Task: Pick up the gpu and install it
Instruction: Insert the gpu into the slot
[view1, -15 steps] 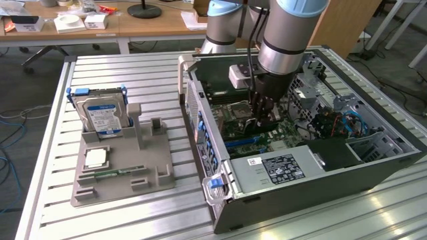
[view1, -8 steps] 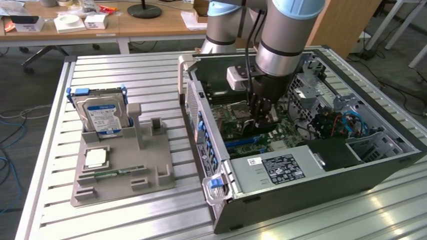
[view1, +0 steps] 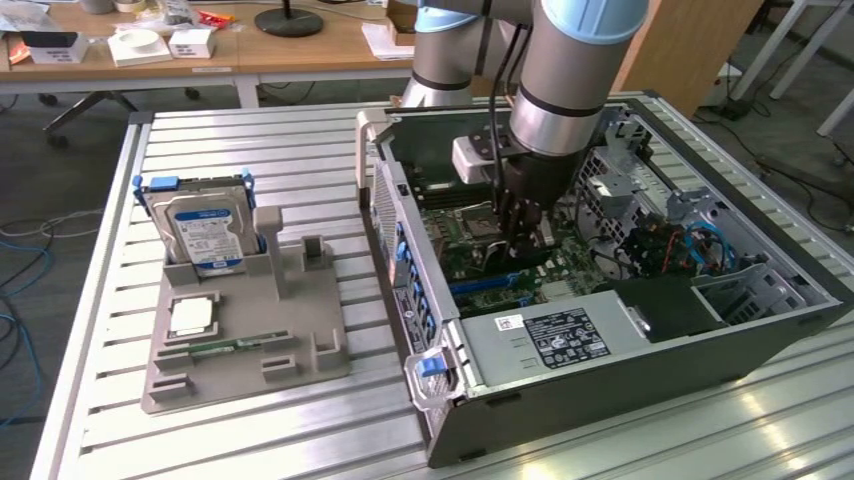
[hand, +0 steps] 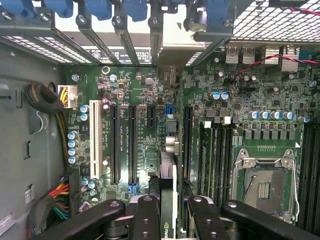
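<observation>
Pincer (hand: 169, 220) clamped on gpu (hand: 167, 172) — held edge-on, long axis seemingly along the motherboard slots (hand: 132, 145).

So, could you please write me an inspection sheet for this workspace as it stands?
Surface: slotted metal table carrying a grey fixture and an open case.
Job's things: gpu seen edge-on between the fingers, over the motherboard near its long slots; whether it is seated cannot be told.
Clutter: hard drive upright in the fixture; memory stick standing on its long edge in it.
Grippers: gripper inside the case, shut on the gpu.
Cables: blue cables in the case; coloured wires beside the motherboard.
Surroundings: wooden desk with small boxes behind the table.
</observation>
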